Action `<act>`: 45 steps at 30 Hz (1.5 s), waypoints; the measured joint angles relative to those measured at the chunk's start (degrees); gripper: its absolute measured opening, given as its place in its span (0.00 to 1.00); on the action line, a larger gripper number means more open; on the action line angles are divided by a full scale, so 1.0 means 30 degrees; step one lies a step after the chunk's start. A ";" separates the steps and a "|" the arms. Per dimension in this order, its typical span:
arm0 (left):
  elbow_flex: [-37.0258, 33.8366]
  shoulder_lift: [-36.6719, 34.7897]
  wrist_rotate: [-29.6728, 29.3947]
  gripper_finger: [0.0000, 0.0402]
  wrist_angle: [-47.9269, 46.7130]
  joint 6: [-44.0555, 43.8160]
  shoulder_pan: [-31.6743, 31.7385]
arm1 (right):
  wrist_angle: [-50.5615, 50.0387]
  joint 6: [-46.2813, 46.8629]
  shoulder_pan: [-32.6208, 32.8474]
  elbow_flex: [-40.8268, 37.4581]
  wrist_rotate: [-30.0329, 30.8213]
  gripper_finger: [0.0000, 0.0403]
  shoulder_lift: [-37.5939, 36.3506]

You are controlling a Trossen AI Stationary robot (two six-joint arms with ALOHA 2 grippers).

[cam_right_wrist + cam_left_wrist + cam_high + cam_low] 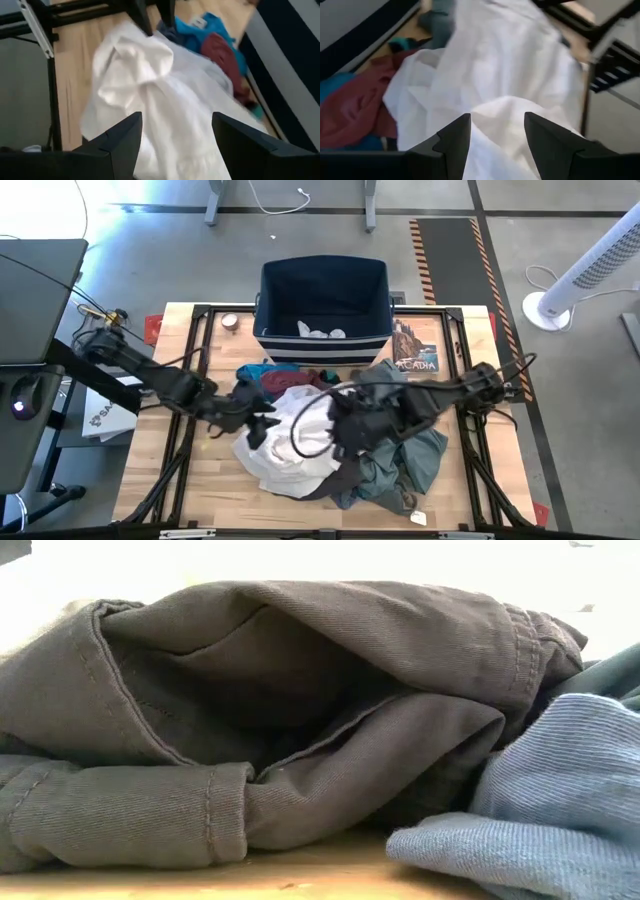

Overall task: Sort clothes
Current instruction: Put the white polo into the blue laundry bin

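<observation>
the left gripper (497,137) has its two dark fingers (454,142) spread apart, with a raised fold of the white cloth (510,75) bulging up between them. the white cloth spreads over most of the picture, with a maroon piece (355,107) beside it, bright blue fabric (335,82) next to that, and the dark frame bars (605,45) on its far side.

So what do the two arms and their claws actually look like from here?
Both arms are dark, nearly black, jointed links with black cables looping beside them. The left arm and right arm look alike. The left claw and right claw each have two dark, wedge-shaped fingers with stepped inner edges. No markings are visible.
</observation>
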 joint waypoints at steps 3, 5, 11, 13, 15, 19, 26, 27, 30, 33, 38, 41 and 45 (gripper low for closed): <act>-0.0003 0.0710 0.1325 0.46 0.0026 -0.0279 0.1003 | -0.0934 0.1799 0.1039 -0.0189 0.0998 0.59 -0.0310; -0.0003 0.1177 0.2346 0.46 -0.0170 0.0098 0.1597 | -0.1427 0.2608 0.1681 -0.0205 0.1757 0.59 -0.0301; -0.0003 0.2250 0.3030 0.46 0.0001 0.3403 0.2126 | -0.2800 0.4962 0.2883 -0.0225 0.3189 0.59 -0.0274; -0.0003 0.2571 0.3118 0.46 0.0048 0.4237 0.2119 | -0.3291 0.5643 0.3124 -0.0225 0.3291 0.59 -0.0274; -0.0007 0.2857 0.3386 0.46 -0.0104 0.4779 0.2258 | -0.3733 0.6310 0.3353 -0.0225 0.3338 0.59 -0.0274; -0.0004 0.3428 0.4174 0.46 -0.0479 0.5626 0.2673 | -0.4510 0.7274 0.3789 -0.0225 0.3336 0.59 -0.0274; -0.0007 0.3717 0.5750 0.46 -0.0201 0.7043 0.3376 | -0.4602 0.7348 0.4061 -0.0225 0.3555 0.59 -0.0274; -0.0007 0.3662 0.5964 0.46 -0.0017 0.7269 0.3477 | -0.4596 0.7335 0.4061 -0.0225 0.3572 0.59 -0.0274; 0.0036 0.3311 0.6436 0.46 0.0410 0.7534 0.3801 | -0.4595 0.7031 0.4061 -0.0225 0.3560 0.59 -0.0273; 0.0504 0.3046 0.6523 0.46 0.0202 0.7687 0.4094 | -0.4595 0.6904 0.4061 -0.0225 0.3560 0.59 -0.0274; 0.1378 0.2993 0.6505 0.47 -0.0495 0.7860 0.4496 | -0.4587 0.6466 0.4038 -0.0225 0.3583 0.59 -0.0274; 0.1627 0.2986 0.5674 0.49 -0.0225 0.8503 0.4654 | -0.4586 0.6341 0.4003 -0.0225 0.3752 0.59 -0.0274; 0.1661 0.2986 0.5354 0.49 0.0792 0.7963 0.4654 | -0.4587 0.6328 0.4003 -0.0225 0.3888 0.59 -0.0274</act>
